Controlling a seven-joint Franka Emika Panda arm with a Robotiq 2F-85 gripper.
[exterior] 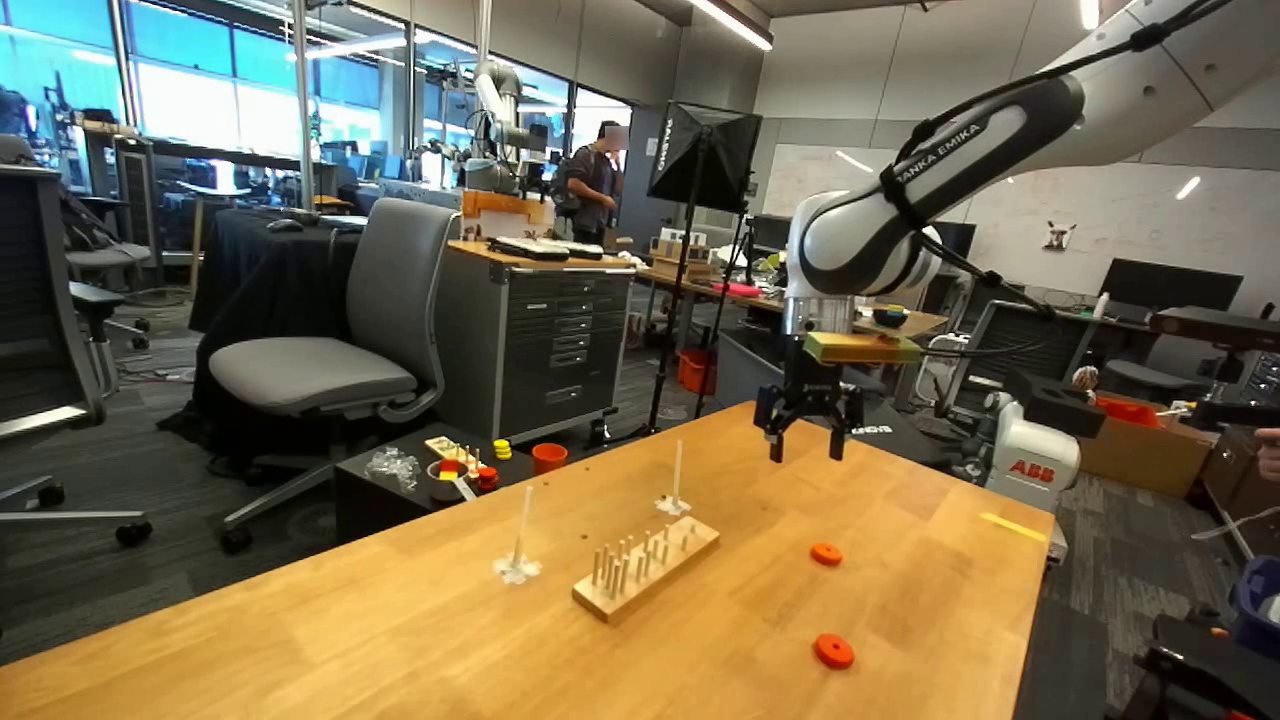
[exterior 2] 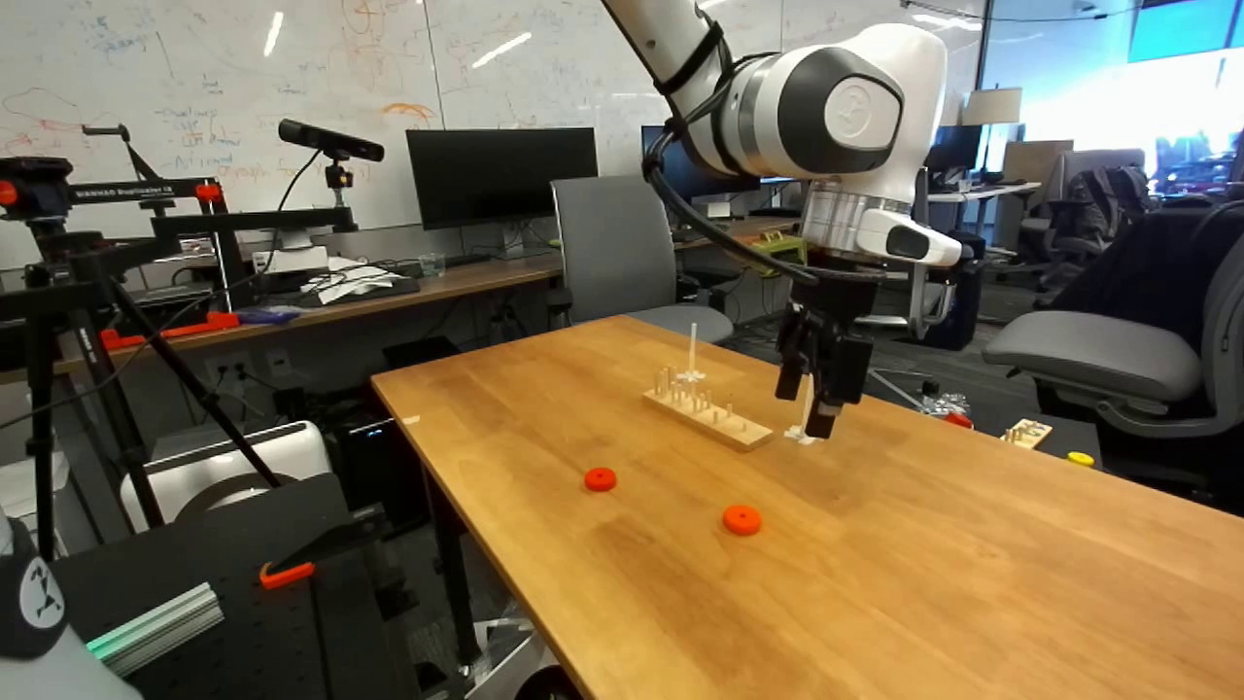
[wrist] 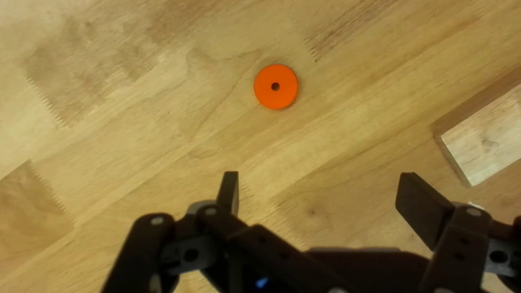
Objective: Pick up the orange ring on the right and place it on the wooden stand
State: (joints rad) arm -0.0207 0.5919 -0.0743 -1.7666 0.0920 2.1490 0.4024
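Two like orange rings lie flat on the table. The orange ring that is on the right in an exterior view [exterior 2: 742,528] also shows in an exterior view [exterior: 826,560]. The ring in the wrist view [wrist: 275,97], beyond the fingertips, appears to be this one. The second orange ring shows in both exterior views [exterior: 833,661] [exterior 2: 600,485]. The wooden stand [exterior: 648,585] [exterior 2: 753,434] bears rows of thin pegs; only its pegless corner [wrist: 488,142] shows in the wrist view. My gripper [exterior: 806,450] [exterior 2: 805,408] [wrist: 319,177] is open and empty, above the table and apart from both rings.
Two single thin upright rods, one [exterior: 522,530] and another [exterior: 677,475], are fixed to the table [exterior: 940,540] on white patches beside the stand. A low black side table [exterior: 380,500] holds cups and pieces. Office chairs [exterior: 315,370] stand around.
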